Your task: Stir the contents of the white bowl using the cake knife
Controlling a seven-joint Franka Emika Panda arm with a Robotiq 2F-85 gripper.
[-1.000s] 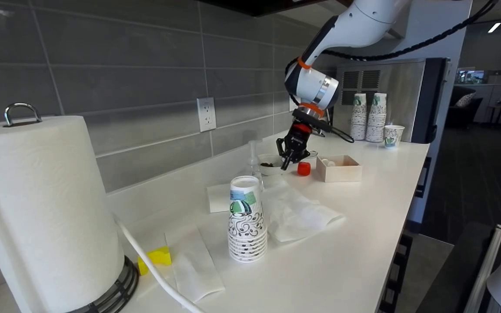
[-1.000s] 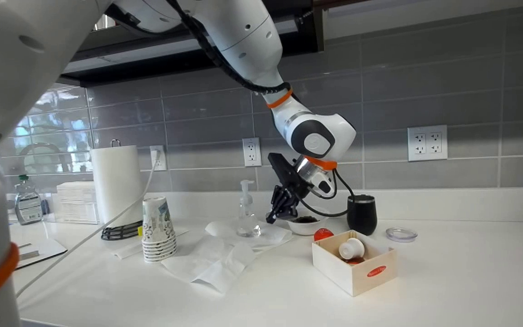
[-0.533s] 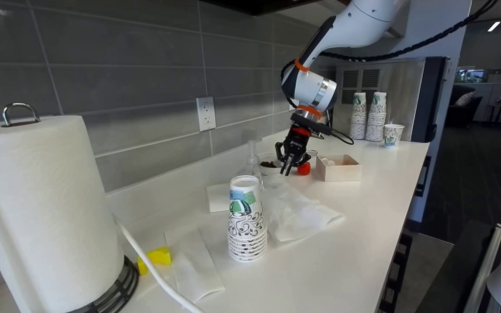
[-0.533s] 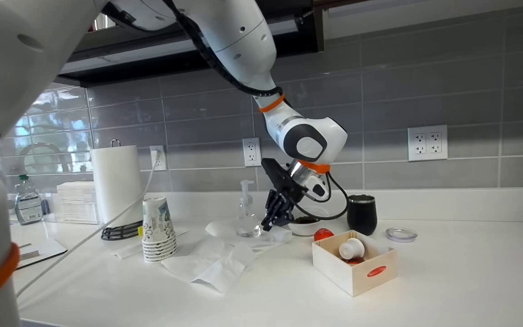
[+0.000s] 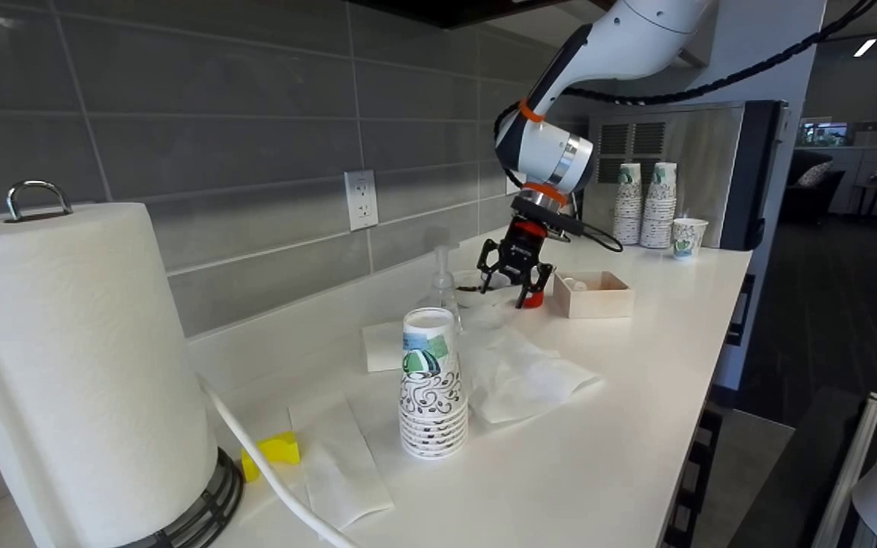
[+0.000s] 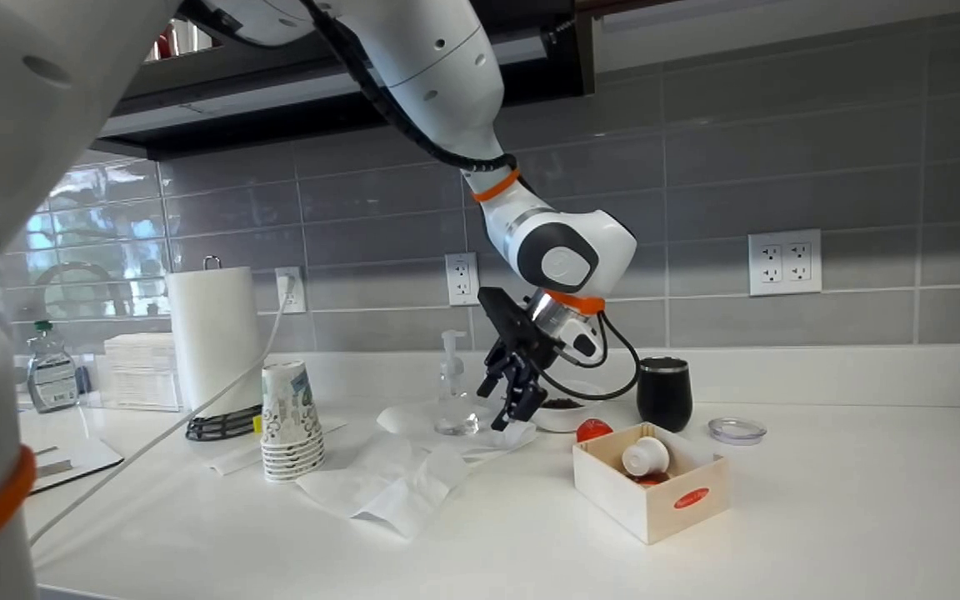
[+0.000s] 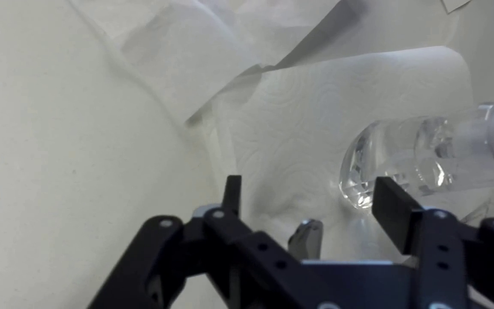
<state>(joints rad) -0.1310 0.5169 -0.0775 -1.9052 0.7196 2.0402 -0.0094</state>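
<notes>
The white bowl (image 5: 474, 300) stands near the wall with dark contents (image 6: 562, 403), partly covered by my gripper and its cable. My gripper (image 5: 502, 297) is open, pointing down just in front of the bowl, its fingers spread wide; in the other exterior angle the gripper (image 6: 492, 409) sits at the bowl's near left. Between the spread fingers (image 7: 395, 214) in the wrist view, a shiny grey metal end (image 7: 306, 241), perhaps the cake knife's, pokes up, touching neither finger. The rest of it is hidden behind the gripper body. No cake knife can be made out in the exterior views.
A clear pump bottle (image 7: 418, 150) stands close beside one finger, on paper towels (image 6: 401, 483). A red item (image 6: 592, 429), a wooden box (image 6: 651, 492), a black cup (image 6: 664, 396) and a clear lid (image 6: 737, 430) lie around the bowl. Stacked paper cups (image 5: 432, 396) stand nearer.
The fingers were together a second and half a second ago; now they are spread apart. Before that, the gripper shifted slightly down and away from the bowl.
</notes>
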